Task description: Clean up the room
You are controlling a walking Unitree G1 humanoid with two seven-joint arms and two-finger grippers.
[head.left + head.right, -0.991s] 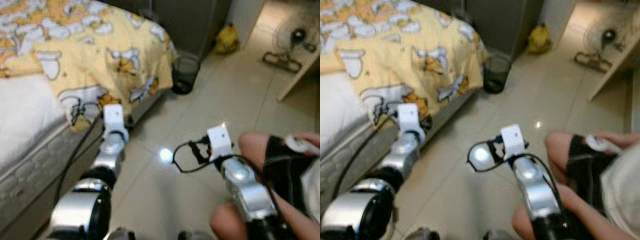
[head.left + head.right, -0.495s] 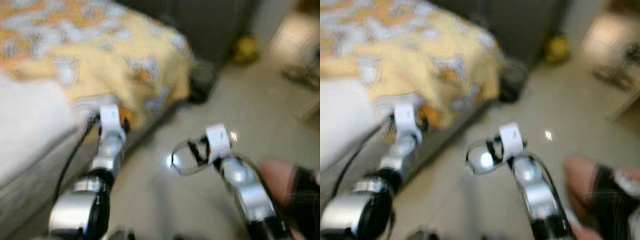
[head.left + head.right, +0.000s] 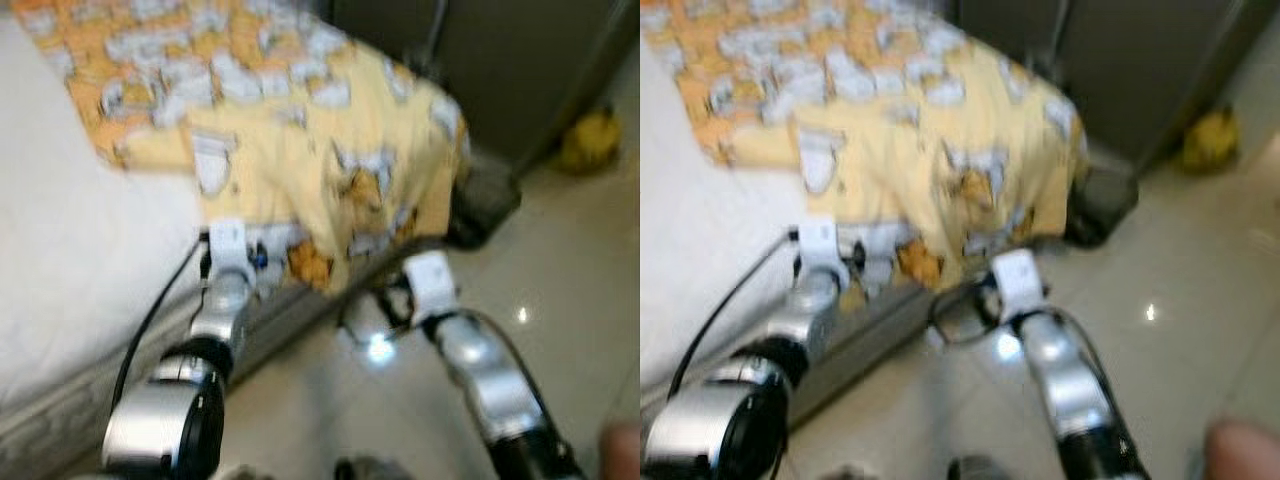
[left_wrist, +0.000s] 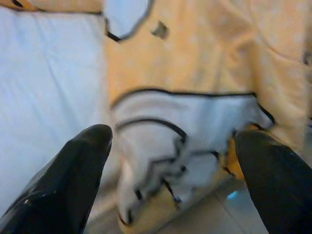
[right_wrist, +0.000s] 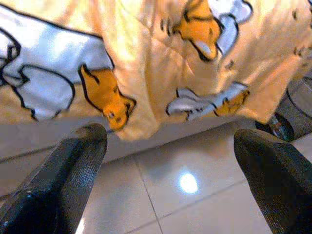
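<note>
The two head views looked down from above at the bed's (image 3: 90,260) foot corner, blurred, sharing the yellow blanket (image 3: 300,140) and both arms. The left wrist camera (image 3: 228,238) faced the blanket's hanging edge from close by; the right wrist camera (image 3: 432,280) saw that edge above the floor (image 5: 195,195).

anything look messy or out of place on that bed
The yellow blanket is bunched across the white mattress and hangs off the bed's edge toward the floor, leaving the mattress partly bare. The open left gripper points at its hanging corner.
</note>
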